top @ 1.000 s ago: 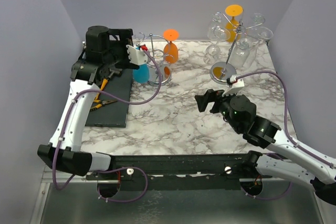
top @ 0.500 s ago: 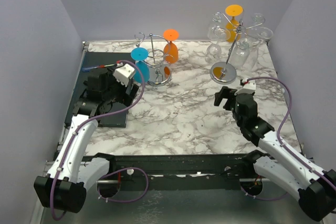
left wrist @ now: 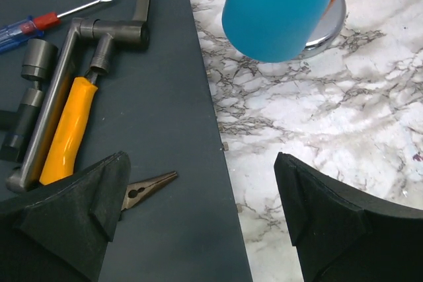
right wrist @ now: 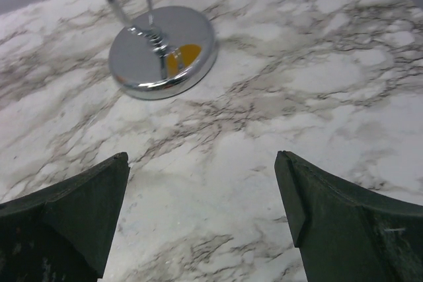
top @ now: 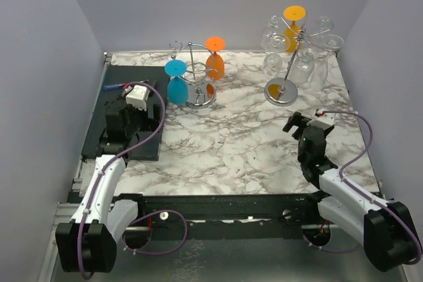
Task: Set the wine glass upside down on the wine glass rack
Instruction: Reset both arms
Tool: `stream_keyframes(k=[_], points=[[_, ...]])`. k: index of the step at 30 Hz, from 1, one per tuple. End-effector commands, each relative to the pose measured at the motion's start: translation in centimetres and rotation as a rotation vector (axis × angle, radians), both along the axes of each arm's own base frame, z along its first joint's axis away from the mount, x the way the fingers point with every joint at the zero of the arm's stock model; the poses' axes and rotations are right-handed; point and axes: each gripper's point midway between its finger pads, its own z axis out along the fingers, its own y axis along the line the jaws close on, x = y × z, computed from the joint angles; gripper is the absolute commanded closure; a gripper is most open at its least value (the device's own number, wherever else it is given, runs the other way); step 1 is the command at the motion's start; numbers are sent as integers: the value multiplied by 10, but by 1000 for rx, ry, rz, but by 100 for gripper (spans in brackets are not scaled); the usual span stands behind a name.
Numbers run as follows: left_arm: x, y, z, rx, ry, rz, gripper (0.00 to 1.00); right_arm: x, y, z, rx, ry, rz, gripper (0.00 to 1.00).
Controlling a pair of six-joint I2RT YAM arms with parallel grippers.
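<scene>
A blue wine glass [top: 176, 89] hangs upside down on the small chrome rack [top: 198, 70], foot up, beside an orange glass [top: 215, 65]. In the left wrist view its blue bowl [left wrist: 281, 8] hangs in front of the rack's chrome base [left wrist: 328, 23]. My left gripper [top: 142, 111] is open and empty over the right edge of the dark mat, well short of the glass; its jaws [left wrist: 201, 216] stand wide apart. My right gripper [top: 295, 122] is open and empty [right wrist: 201, 209] over bare marble, near the tall rack's base [right wrist: 162, 51].
The tall rack [top: 289, 64] at the back right carries several clear glasses and a yellow one [top: 293, 28]. The dark mat [left wrist: 152, 84] holds a screwdriver [left wrist: 39, 24], an orange-handled wrench [left wrist: 66, 130], sockets and pliers [left wrist: 149, 186]. Walls close the table on three sides.
My left gripper let go of the blue glass at the small rack and drew back toward the near edge. The right arm also drew back to the right.
</scene>
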Motion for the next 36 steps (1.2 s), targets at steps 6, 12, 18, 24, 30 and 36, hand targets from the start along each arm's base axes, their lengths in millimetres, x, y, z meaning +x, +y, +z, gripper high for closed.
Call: stream_keyframes(k=[6,12,18,24,30,36], points=[[34,19,-27,-175,-114,129,1,23,-64,10,-114,-47,-221,0],[54,28,-67,-188,-21,193,1,24,-78,-17,-103,-25,-234,0],[71,35,-83,-177,-62,223,1,33,-83,-20,-82,-45,-193,0],[77,37,-72,-178,-219,213,1,49,-81,-18,-66,-70,-127,0],[82,34,-83,-170,-188,174,1,55,-85,-18,-71,-78,-89,0],[68,34,-95,-170,-268,174,1,54,-96,-17,-44,-100,-88,0]])
